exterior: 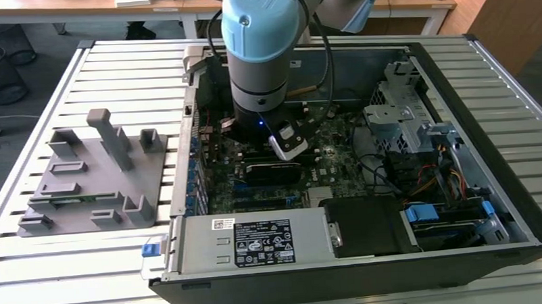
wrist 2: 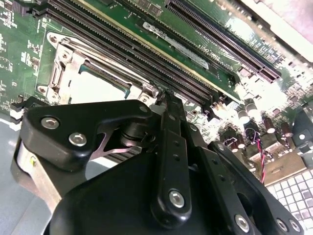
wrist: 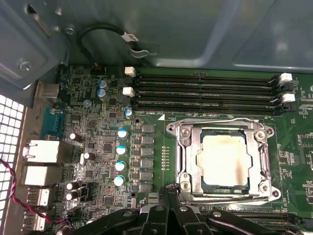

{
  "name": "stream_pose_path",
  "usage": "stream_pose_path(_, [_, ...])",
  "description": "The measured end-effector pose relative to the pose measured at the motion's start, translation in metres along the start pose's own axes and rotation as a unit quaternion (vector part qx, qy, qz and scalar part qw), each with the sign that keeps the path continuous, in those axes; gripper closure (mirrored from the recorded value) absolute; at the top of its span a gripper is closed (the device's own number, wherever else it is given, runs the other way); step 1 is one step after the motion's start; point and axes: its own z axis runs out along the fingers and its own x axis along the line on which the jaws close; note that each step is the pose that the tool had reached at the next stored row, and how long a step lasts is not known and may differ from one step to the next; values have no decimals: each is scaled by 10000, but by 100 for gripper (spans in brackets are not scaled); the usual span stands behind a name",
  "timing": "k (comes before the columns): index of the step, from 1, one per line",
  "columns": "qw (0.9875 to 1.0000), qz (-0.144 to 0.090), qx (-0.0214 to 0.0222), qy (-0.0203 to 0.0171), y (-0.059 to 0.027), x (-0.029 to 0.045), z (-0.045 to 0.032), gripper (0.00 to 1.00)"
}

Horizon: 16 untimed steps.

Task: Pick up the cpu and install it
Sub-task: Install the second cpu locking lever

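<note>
The cpu (wrist: pixel 224 159), a small flat square chip with a pale, dull off-white metal top, lay seated inside the square metal-framed socket (wrist: pixel 222 128) on the green motherboard (wrist: pixel 98 122), with its edges square to the frame around it. In the second wrist view the same chip (wrist 2: pixel 95 88) showed as a pale patch within the socket frame (wrist 2: pixel 61 73), just past the black gripper linkage. Being square, it had no long axis to speak of; its sides ran parallel to the long black memory slots (wrist: pixel 205 90) that lay just beside the socket on the side away from the gripper.

The gripper (wrist: pixel 168 193) hung low over the board at the socket's near edge, its tips drawn together to a narrow point with nothing between them, so I judged it closed and empty. The cpu lay just ahead of those tips and slightly off to one side, close but apart, and no part of the gripper touched the chip. From how it sat in the frame, the chip looked already placed in the socket.

In the exterior view the pale blue and grey robot arm (exterior: pixel 260 51) reached straight down into the open black computer case (exterior: pixel 347 271), its wrist over the middle of the board. A grey plastic parts fixture (exterior: pixel 91 178) stood on the slatted metal table (exterior: pixel 40 268), well apart toward the exterior view's left.
</note>
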Motion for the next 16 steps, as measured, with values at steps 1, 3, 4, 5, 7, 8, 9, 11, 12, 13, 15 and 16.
stream_pose_path(1, [10000, 0, 1, -1, 2, 0, -10, 89])
stream_pose_path(3, [10000, -1, 1, -4, 9, -1, -35, 89])
stream_pose_path(4, [10000, -1, 1, -5, 11, -1, -43, 89])
stream_pose_path(5, [10000, -1, 1, -5, 14, -1, -54, 89])
stream_pose_path(7, [10000, -1, 1, -5, 20, -1, -79, 89])
stream_pose_path(8, [10000, -1, 1, -5, 24, -1, -92, 89])
stream_pose_path(9, [10000, -1, 1, -5, 27, -2, -104, 89])
stream_pose_path(11, [10000, -1, 0, -5, 32, -2, -124, 89])
stream_pose_path(12, [10000, -1, 0, -5, 34, -2, -132, 89])
stream_pose_path(13, [10000, -1, 1, -5, 36, -2, -140, 89])
stream_pose_path(15, [10000, -1, 1, -5, 40, -2, -156, 89])
stream_pose_path(16, [10000, -1, 1, -5, 42, -3, -166, 89])
